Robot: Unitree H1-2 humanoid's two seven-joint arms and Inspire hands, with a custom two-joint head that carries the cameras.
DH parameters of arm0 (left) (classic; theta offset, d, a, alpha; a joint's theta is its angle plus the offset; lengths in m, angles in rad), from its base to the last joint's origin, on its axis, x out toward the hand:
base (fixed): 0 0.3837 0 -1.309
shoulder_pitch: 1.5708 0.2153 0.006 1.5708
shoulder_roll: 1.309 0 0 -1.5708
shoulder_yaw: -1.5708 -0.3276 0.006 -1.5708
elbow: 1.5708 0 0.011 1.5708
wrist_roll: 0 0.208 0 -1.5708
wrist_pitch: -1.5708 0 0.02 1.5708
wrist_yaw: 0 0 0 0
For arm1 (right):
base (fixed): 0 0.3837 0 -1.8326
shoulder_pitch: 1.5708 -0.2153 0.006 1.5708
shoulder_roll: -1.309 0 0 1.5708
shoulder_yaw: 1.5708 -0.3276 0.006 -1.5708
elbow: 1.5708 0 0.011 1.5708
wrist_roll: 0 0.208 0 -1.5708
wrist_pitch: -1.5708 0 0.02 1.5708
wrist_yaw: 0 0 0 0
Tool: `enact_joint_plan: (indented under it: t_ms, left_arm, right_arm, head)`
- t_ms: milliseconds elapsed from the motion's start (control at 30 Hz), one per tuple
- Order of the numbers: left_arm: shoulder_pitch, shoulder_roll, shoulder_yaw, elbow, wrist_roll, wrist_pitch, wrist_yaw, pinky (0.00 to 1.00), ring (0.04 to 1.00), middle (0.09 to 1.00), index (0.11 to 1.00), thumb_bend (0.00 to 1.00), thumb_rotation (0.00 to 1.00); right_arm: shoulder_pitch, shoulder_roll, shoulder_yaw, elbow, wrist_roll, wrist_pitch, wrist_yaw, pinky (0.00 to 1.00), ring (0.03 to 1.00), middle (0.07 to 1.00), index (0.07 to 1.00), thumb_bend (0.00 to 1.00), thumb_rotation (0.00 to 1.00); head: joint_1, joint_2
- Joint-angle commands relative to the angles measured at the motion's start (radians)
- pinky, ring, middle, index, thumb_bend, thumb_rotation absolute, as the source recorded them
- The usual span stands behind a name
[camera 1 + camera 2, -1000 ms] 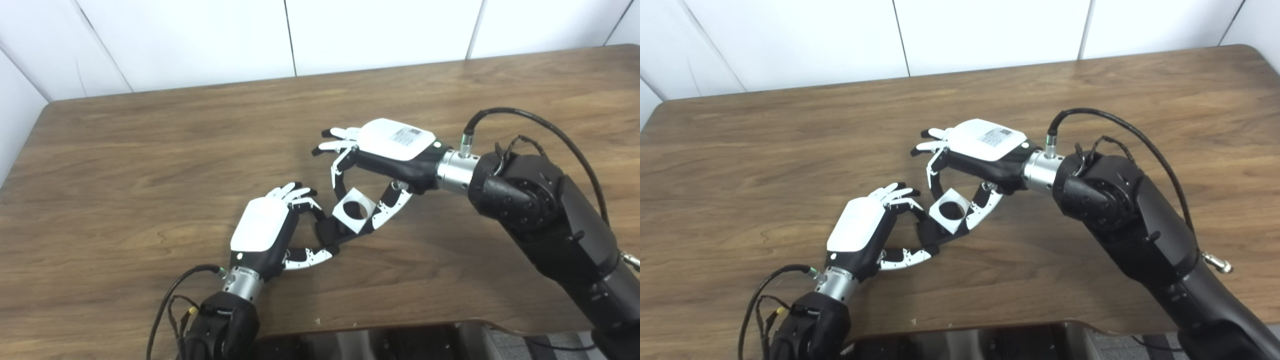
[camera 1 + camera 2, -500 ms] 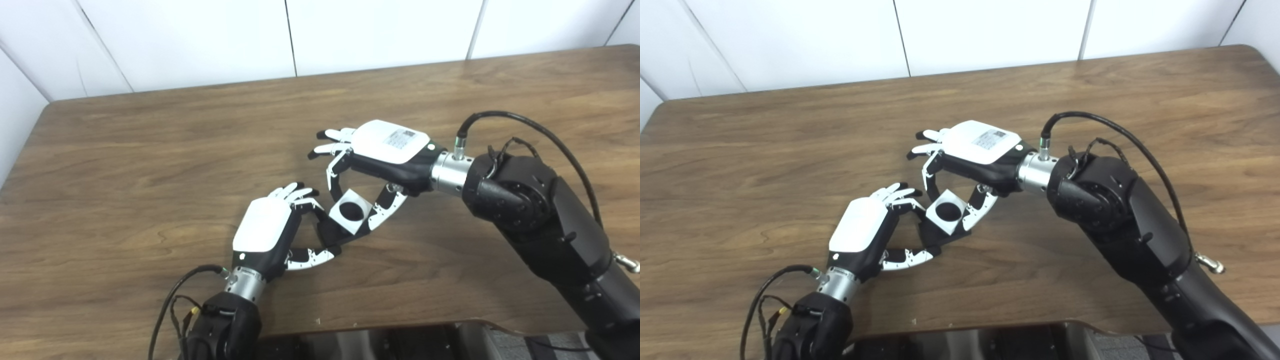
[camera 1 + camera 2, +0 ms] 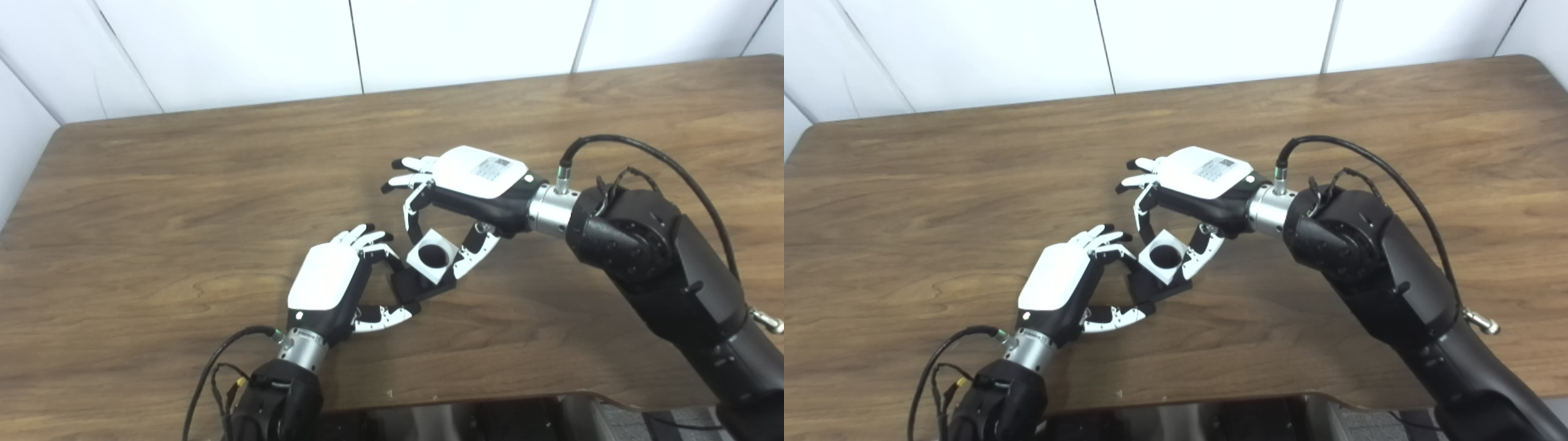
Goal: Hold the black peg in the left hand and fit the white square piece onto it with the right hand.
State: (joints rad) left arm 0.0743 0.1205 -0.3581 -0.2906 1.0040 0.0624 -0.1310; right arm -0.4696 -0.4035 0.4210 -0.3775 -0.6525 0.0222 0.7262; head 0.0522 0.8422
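The black peg (image 3: 409, 286) shows as a dark square base low over the wooden table (image 3: 184, 202), pinched between the thumb and fingers of my left hand (image 3: 334, 282). Just above it is the white square piece (image 3: 433, 256), tilted, its round hole facing up and dark inside. My right hand (image 3: 465, 196) reaches in from the right, with its thumb and one finger shut on the white piece's opposite edges. The remaining right fingers point left, away from it. The peg's post is hidden under the white piece.
A black cable (image 3: 637, 150) loops above the right wrist. The bulky right forearm (image 3: 667, 275) crosses the table's near right part. The table's front edge (image 3: 490, 398) runs just below both arms, and a white panelled wall (image 3: 367, 43) stands behind.
Both hands drifted slightly. The left hand with the peg base shifted a little to the right, and the white piece now sits closer over the base.
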Motion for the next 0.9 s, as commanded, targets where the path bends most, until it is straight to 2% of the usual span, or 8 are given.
enact_joint_plan:
  t_ms: [0,300,867]
  left_arm:
    - [-0.013,-0.005,0.004,-0.027,-0.010,-0.013,0.030,0.91,0.925,0.844,0.548,0.55,0.39]
    - [-0.015,-0.006,0.002,-0.029,-0.013,-0.005,0.022,0.92,0.928,0.847,0.553,0.55,0.39]
    - [-0.019,-0.009,0.002,-0.035,-0.003,-0.006,0.024,0.91,0.921,0.839,0.547,0.55,0.39]
  right_arm:
    - [-0.045,-0.002,-0.022,-0.010,0.001,-0.019,-0.024,0.97,1.000,0.920,0.489,0.52,0.14]
    - [-0.046,-0.003,-0.040,-0.002,0.014,-0.008,-0.019,0.97,1.000,0.919,0.489,0.52,0.14]
    - [-0.041,-0.001,-0.032,0.014,-0.001,-0.024,-0.026,0.96,1.000,0.915,0.490,0.52,0.14]
  head:
    - [0.001,0.001]
    - [0.000,0.002]
    - [0.005,0.010]
